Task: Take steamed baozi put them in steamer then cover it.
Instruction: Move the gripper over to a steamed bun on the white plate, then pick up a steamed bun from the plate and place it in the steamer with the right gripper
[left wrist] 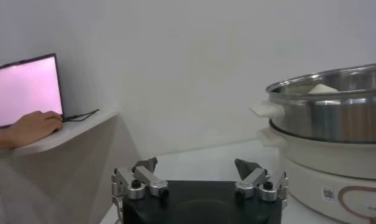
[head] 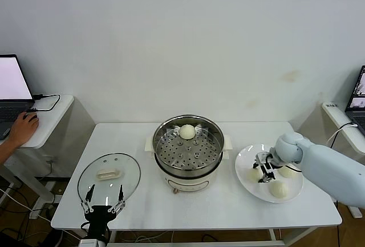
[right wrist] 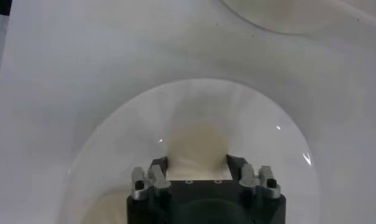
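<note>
**Right fingers closing on a bun at the plate**

The right gripper [head: 263, 169] is down on the plate [head: 246, 179], its fingers [right wrist: 156, 172] closing on either side of a bun [right wrist: 197, 152]. Two more buns [head: 279, 189] lie just beside them; one sits in the steamer [head: 188, 150]. The soft bun could squash or slip if lifted off-centre. The left gripper [head: 104, 200] hangs idle, fingers apart, near the lid [head: 108, 174]. The bun's underside and contact points are hidden.
</note>
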Controlling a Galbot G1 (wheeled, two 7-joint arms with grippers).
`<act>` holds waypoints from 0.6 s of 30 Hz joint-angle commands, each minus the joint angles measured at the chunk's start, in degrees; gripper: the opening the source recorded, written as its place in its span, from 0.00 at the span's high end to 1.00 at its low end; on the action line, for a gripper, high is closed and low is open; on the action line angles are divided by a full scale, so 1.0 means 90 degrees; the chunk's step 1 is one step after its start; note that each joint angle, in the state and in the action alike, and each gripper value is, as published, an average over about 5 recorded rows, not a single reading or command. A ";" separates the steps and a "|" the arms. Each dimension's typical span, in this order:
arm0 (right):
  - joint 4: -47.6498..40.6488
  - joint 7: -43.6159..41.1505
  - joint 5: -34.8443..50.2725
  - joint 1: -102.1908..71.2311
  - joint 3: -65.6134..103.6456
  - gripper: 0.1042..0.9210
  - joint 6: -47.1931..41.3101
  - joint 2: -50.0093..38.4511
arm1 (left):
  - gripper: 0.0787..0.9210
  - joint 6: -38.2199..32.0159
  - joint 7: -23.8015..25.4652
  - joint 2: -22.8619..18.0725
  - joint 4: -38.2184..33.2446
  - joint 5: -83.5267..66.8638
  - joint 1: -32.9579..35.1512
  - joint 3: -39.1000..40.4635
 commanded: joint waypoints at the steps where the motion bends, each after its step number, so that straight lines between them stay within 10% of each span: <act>1: 0.0124 -0.0055 0.0108 0.0072 0.0039 0.47 -0.0050 -0.0076 | 0.12 -0.0002 -0.0001 0.0000 -0.0010 0.0004 0.0002 0.0005; 18: 0.1621 -0.0114 0.2291 0.3946 -0.1591 0.54 -0.0711 -0.0976 | 0.12 0.0019 0.0014 0.0074 -0.0123 0.0018 -0.0064 0.0104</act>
